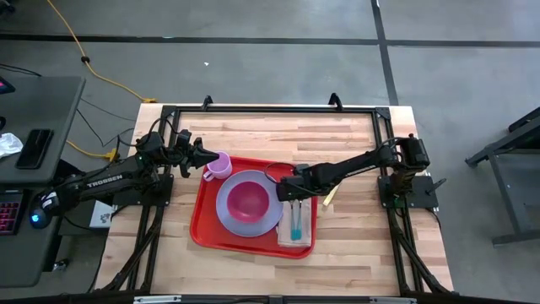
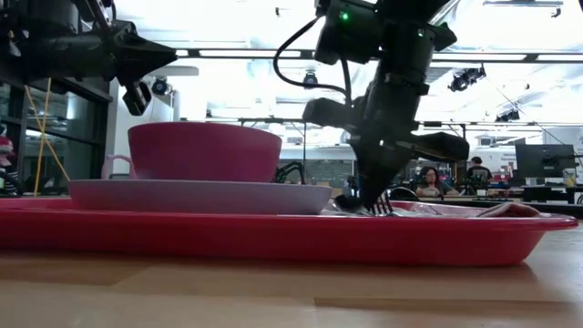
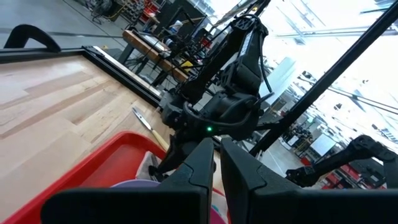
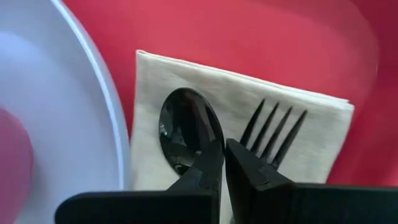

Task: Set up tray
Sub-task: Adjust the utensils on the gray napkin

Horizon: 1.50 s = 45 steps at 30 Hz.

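Tray (image 1: 204, 221): red, flat on the wooden worktop (image 1: 354, 253), about mid-worktop, between the two arms.
Plate (image 1: 229, 215): lavender, round, on the tray's middle; pink bowl (image 1: 248, 199) sitting in it.
Napkin (image 4: 186, 93): pale, folded, on the tray just right of the plate.
Spoon (image 4: 186, 134): dark, lying on the napkin, bowl end toward the far side.
Fork (image 4: 273, 134): dark, beside the spoon on the napkin, tines fanned.
Cup (image 1: 218, 165): lavender, at the tray's far left corner.
Left pincer (image 1: 202, 158): well above the cup, fingers nearly together, holding nothing.
Right pincer (image 4: 222, 163): low over the napkin, fingers together, tips between spoon and fork; holding nothing.
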{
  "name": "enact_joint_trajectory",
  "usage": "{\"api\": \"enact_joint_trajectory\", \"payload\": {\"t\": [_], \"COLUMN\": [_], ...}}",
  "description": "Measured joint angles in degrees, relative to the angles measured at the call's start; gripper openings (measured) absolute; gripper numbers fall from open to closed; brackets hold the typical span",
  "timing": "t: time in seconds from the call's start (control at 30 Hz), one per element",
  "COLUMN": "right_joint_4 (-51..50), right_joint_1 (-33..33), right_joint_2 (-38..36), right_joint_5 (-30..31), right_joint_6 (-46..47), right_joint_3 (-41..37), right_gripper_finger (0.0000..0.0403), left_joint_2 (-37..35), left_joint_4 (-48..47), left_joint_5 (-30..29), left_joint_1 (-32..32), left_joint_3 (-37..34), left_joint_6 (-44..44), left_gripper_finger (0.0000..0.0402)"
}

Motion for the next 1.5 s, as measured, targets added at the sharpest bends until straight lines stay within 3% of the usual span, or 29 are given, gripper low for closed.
{"api": "enact_joint_trajectory", "payload": {"t": [0.43, 0.67, 1.5], "right_joint_4": [-3.28, -11.43, -8.19], "right_joint_1": [0.00, 0.11, 0.11], "right_joint_2": [-3.26, -6.02, 1.60], "right_joint_5": [1.75, 1.40, 0.35], "right_joint_6": [-1.00, -0.99, -1.05], "right_joint_3": [0.04, 0.11, 0.09], "right_gripper_finger": [0.0000, 0.0000, 0.0000], "left_joint_2": [0.00, -0.01, -0.02], "left_joint_4": [0.00, 0.02, 0.02], "left_joint_5": [-0.21, -0.27, -0.75], "left_joint_1": [0.00, 0.00, -0.01], "left_joint_3": [0.00, 0.00, 0.00], "left_joint_6": [0.00, 0.00, 0.02], "left_gripper_finger": [0.0062, 0.0062, 0.0062]}}
